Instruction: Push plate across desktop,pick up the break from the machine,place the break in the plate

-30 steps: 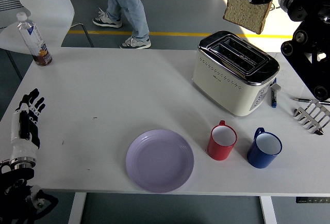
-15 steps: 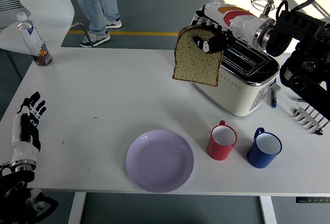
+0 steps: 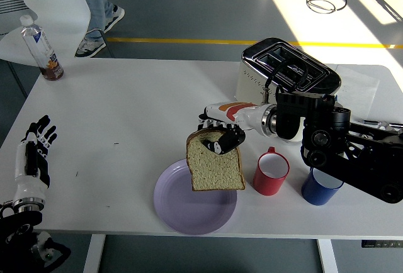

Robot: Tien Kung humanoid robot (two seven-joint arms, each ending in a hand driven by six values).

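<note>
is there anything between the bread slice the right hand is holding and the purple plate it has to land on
Nothing visible is in the way. The right hand holds the bread slice by its top edge directly over the purple plate, whose surface shows bare. The red mug stands beside the plate on the right, clear of the drop path.
</note>
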